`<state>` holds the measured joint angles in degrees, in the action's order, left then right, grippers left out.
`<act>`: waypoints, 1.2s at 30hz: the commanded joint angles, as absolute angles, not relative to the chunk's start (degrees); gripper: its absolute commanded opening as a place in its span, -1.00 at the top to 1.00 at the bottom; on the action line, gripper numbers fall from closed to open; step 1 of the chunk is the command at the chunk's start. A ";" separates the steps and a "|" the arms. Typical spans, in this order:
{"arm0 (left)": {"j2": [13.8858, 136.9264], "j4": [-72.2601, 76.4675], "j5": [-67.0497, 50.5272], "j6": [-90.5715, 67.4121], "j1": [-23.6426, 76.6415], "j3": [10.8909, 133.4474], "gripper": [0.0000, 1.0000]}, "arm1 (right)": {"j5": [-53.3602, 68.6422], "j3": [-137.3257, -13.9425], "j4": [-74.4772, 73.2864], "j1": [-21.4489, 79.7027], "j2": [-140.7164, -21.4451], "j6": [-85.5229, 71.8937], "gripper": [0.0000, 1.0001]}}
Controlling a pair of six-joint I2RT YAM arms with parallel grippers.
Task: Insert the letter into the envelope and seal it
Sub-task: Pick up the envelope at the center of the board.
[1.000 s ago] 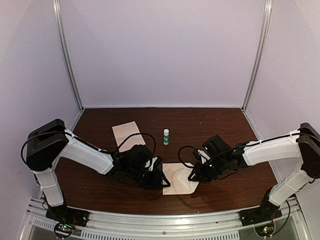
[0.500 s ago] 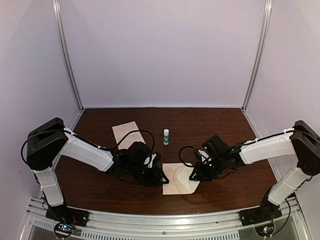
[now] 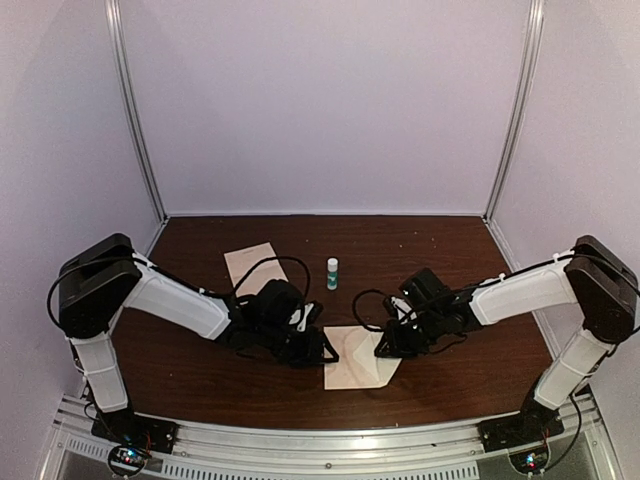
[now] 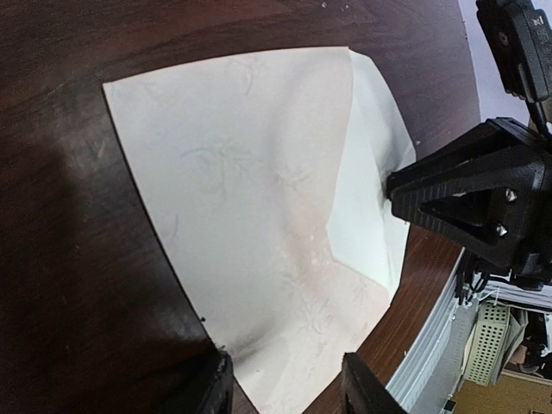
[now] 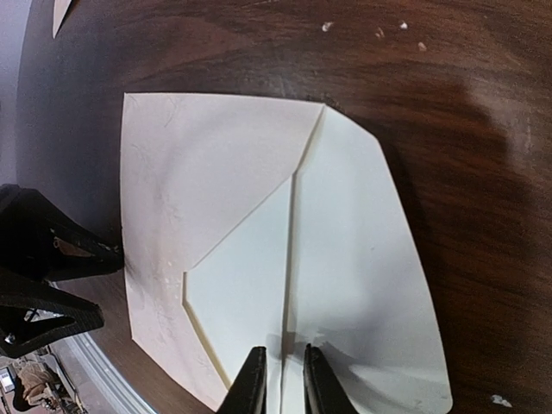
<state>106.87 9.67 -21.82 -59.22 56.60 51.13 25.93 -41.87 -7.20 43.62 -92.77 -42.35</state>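
Observation:
The envelope (image 3: 358, 372) lies flat on the dark wooden table near the front, pale pink side up (image 5: 198, 164), with its cream flap (image 5: 362, 241) folded open to the right. My left gripper (image 4: 289, 388) is open, one finger on each side of the envelope's left edge and low over it. My right gripper (image 5: 285, 384) hovers over the flap's fold line, its fingers a narrow gap apart with the crease between them. A flat pale paper sheet (image 3: 255, 268) lies at the back left; I cannot tell whether it is the letter.
A small white bottle with a green label (image 3: 332, 272) stands upright behind the envelope. The metal rail of the table's front edge (image 3: 330, 440) runs just below the envelope. Both grippers face each other across the envelope, close together.
My right gripper has edged slightly toward the back and its jaws have narrowed. The left gripper has edged slightly toward the back. The envelope has stayed in place.

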 commanded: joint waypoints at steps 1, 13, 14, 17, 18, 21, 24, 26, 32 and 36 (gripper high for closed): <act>108.38 11.09 -22.15 -57.90 56.24 51.59 0.14 | 27.74 -42.59 -4.51 43.37 -94.40 -42.33 0.71; 108.61 11.28 -22.96 -57.83 56.25 51.64 0.18 | 30.76 -41.77 -1.05 43.47 -95.52 -43.71 0.91; 108.71 11.25 -23.02 -57.84 56.22 51.72 0.18 | 30.98 -41.67 -0.62 43.47 -95.49 -43.89 0.92; 108.72 11.57 -23.30 -58.05 56.24 51.66 0.19 | 31.57 -41.49 -0.16 43.71 -95.59 -44.27 0.95; 108.78 11.66 -23.40 -58.06 56.19 51.68 0.19 | 31.75 -41.49 -0.16 43.76 -95.69 -44.36 0.95; 108.86 11.83 -23.69 -58.25 56.20 51.69 0.19 | 32.15 -41.25 -0.12 44.00 -95.71 -44.85 0.98; 108.95 12.07 -24.02 -58.37 56.32 51.68 0.20 | 32.39 -40.90 2.29 44.19 -95.63 -45.74 1.00; 109.06 12.20 -24.13 -58.43 56.32 51.60 0.20 | 32.69 -40.43 3.49 44.35 -95.67 -46.67 1.00; 109.14 12.35 -24.24 -58.46 56.32 51.11 0.26 | 32.16 -38.72 7.58 44.81 -94.83 -50.26 1.00; 109.03 12.33 -24.18 -58.62 56.41 50.79 0.27 | 31.38 -37.06 10.36 44.69 -93.79 -53.14 1.00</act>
<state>107.55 10.41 -23.38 -58.83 56.23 51.11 31.05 -38.74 4.21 43.77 -95.13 -49.47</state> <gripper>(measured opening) 0.368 0.004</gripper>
